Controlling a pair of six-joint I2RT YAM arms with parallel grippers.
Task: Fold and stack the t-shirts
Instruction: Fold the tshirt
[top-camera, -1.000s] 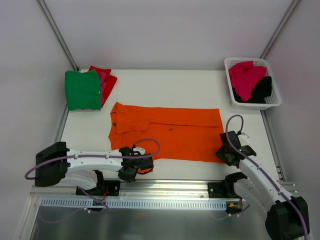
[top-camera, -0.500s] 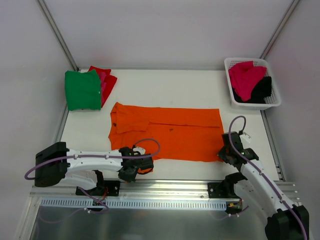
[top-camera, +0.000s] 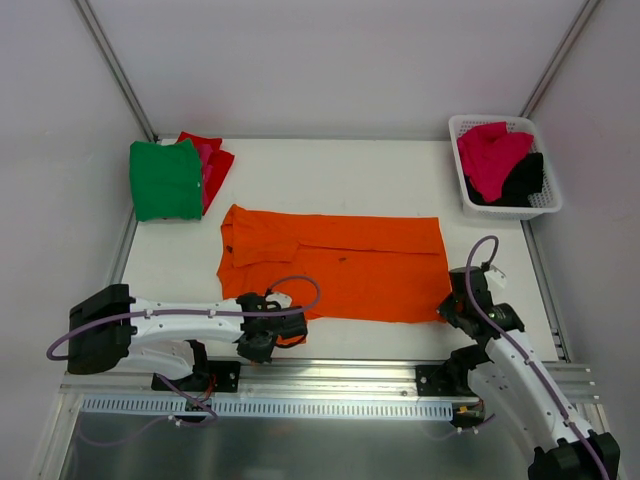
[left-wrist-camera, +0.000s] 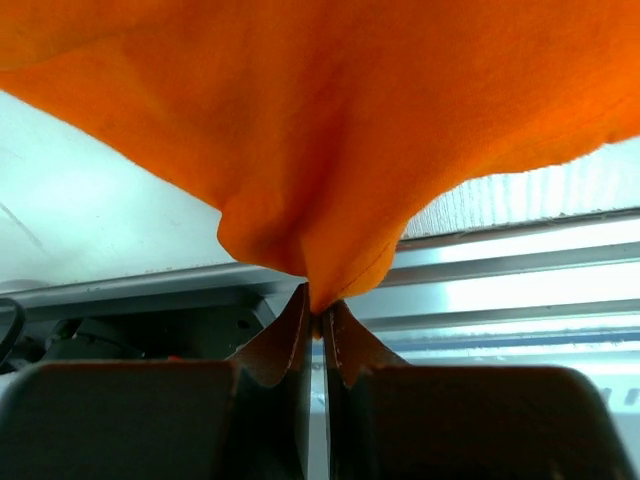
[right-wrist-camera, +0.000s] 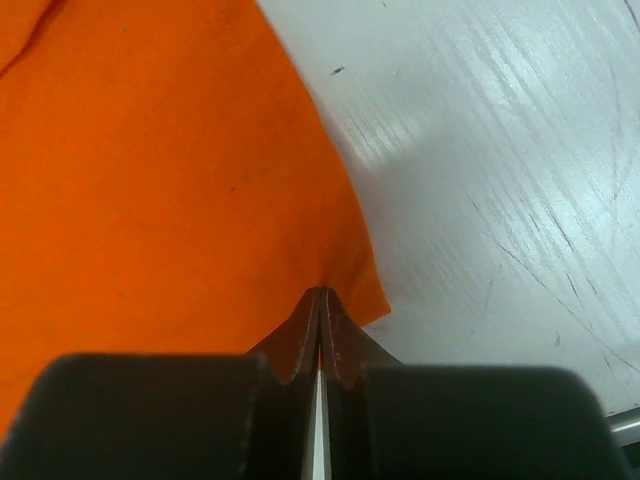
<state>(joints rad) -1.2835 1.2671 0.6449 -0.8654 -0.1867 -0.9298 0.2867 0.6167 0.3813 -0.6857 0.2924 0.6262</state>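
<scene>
1. While the orange t-shirt lies spread across the middle of the counter, its near-left hem is clamped in the left jaws and its near-right corner in the right jaws.
2. A lengthwise fold is judged to be starting.
3. Both corners would need to be lifted together and carried evenly towards the far edge.

Folded t-shirts left, basket right
</scene>
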